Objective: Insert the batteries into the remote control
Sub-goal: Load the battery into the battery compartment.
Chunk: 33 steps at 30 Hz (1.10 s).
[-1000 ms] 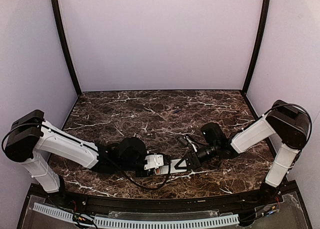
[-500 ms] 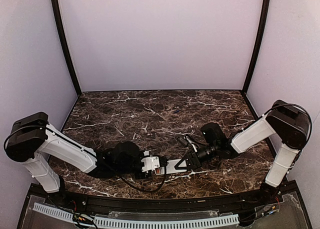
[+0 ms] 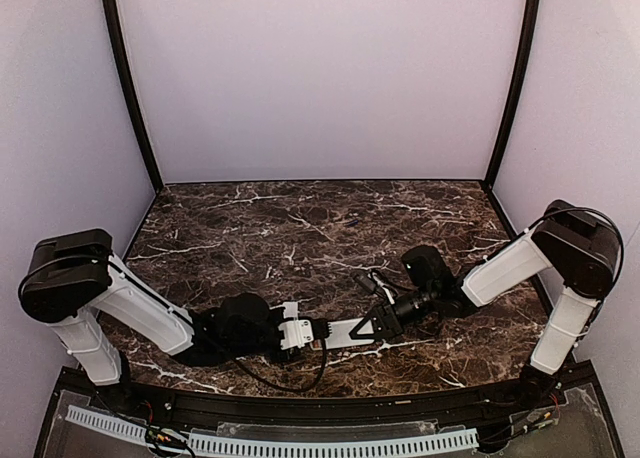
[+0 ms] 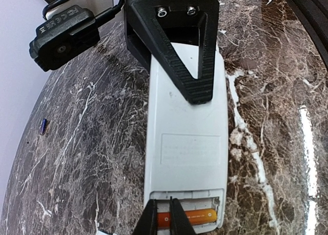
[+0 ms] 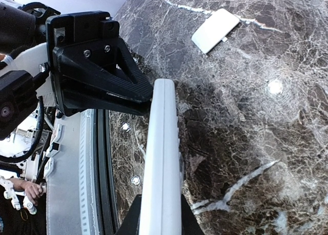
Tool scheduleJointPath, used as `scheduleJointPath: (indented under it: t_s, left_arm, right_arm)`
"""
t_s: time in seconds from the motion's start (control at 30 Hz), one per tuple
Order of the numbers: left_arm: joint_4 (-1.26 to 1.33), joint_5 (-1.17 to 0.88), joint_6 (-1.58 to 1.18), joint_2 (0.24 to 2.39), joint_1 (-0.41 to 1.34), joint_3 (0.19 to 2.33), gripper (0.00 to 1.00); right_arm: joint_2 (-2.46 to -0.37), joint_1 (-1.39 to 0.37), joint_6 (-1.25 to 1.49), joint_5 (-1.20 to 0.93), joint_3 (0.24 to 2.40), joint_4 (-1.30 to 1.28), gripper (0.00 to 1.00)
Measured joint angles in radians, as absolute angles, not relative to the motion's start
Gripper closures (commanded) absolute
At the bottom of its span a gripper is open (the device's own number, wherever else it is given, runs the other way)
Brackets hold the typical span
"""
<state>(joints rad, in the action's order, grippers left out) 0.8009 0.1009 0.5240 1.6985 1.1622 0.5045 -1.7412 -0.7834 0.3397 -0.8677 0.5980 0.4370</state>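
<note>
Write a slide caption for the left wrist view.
Right gripper clamps the remote control back-up while the slightly open left gripper sits over the orange battery in its open compartment.

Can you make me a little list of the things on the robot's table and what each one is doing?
remote control: white, plain back showing, battery slot open
right end effector: shut on the remote control
left end effector: slightly open, tips at the battery slot
orange battery: lying in the battery slot
blue battery: loose on the table, apart from the remote control
cover plate: off, flat on the table
</note>
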Motion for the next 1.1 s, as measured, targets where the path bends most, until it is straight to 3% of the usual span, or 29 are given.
scheduleJointPath:
  t_s: [0.47, 1.1]
  left_arm:
    - [0.746, 0.144, 0.531, 1.642, 1.168, 0.488, 0.79]
    - [0.694, 0.163, 0.53, 1.663, 1.168, 0.515, 0.89]
  right_arm:
    - [-1.741, -0.783, 0.337, -0.868, 0.598, 0.437, 1.0]
    - [-1.741, -0.774, 0.342, -0.868, 0.598, 0.431, 1.0]
